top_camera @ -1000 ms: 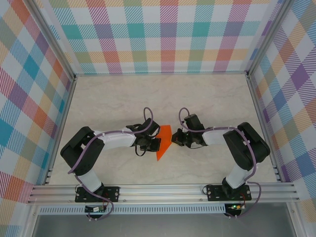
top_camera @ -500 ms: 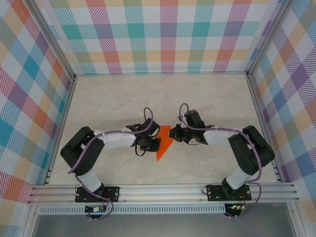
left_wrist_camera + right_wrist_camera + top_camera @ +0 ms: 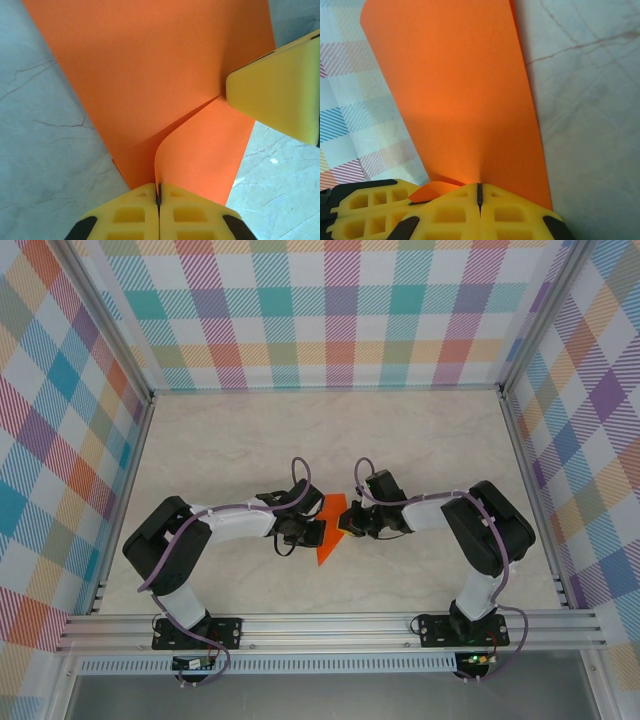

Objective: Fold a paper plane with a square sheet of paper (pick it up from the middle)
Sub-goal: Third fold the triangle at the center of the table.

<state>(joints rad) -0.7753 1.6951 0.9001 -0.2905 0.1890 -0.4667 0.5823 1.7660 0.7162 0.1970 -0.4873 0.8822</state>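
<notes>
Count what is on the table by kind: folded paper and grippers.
Folded paper: 1, the orange paper plane
Grippers: 2, the left gripper and the right gripper
Total: 3

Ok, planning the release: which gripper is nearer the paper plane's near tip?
Left, slightly. On the paper plane, the left gripper clamps the left edge just beyond that tip; the right gripper presses on the paper farther back.

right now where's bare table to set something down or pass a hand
Free: the far half of the table by the back wall, and strips at its side edges. Crowded: the middle, where left gripper pinches and right gripper presses on the paper plane.
</notes>
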